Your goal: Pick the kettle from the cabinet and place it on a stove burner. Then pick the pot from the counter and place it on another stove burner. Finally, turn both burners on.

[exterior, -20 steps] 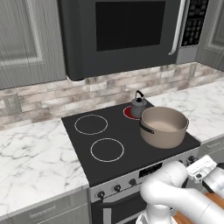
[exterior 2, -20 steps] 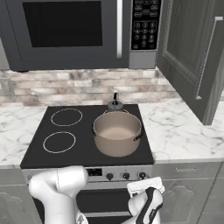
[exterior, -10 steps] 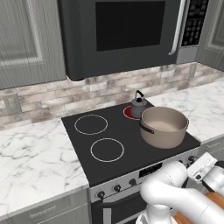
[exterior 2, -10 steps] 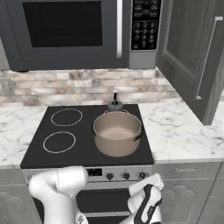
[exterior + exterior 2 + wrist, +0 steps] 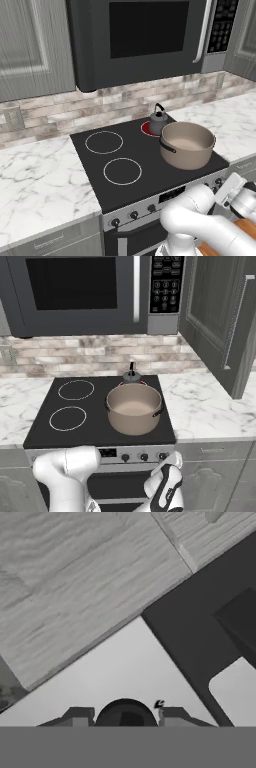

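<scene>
Hand view puts a round dark knob [image 5: 126, 713] right between your gripper [image 5: 126, 719] tips, one tip on either side; the fingers are pinching it, neither spread wide nor pressed together. This looks like the last step: the kettle [image 5: 158, 121] sits up and behind your gripper on a rear burner [image 5: 149, 128] that glows red, and the pot [image 5: 186, 145] stands just above and behind it on the front burner, whose ring it hides. The knob you hold seems to belong to the row on the stove's front panel [image 5: 135, 455]. Turn about the knob's own axis, which points out from the panel toward you; don't pull or slide sideways. Keep both tips seated evenly. The kettle's handle arches upright; its spout direction I can't make out.
</scene>
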Motion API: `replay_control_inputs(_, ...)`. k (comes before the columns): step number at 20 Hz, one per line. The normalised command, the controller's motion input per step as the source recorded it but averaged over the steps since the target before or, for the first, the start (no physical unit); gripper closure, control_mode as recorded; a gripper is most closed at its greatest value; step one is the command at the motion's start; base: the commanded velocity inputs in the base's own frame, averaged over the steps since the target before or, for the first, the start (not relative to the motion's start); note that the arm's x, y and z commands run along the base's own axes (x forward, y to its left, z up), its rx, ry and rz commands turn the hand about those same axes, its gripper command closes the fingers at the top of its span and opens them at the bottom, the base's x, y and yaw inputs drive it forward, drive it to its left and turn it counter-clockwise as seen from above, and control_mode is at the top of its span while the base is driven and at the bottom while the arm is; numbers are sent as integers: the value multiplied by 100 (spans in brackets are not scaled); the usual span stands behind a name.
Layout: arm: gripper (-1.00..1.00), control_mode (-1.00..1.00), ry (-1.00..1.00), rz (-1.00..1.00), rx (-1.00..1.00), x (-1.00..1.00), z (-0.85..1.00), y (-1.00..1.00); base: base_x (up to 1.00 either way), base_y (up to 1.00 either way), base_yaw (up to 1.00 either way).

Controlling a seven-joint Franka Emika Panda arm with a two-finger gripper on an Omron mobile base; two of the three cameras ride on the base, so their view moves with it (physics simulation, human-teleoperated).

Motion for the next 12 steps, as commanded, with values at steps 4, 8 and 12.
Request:
replay_control_inputs(4, 100, -100, 0, 0, -34, -4, -2, 0, 0, 0, 0)
replay_control_inputs(8, 100, -100, 2, -1, -24, -2, 0, 3, 0, 0, 0)
replay_control_inputs(12, 100, -100, 3, 0, -5, 0, 0, 6, 0, 0, 0)
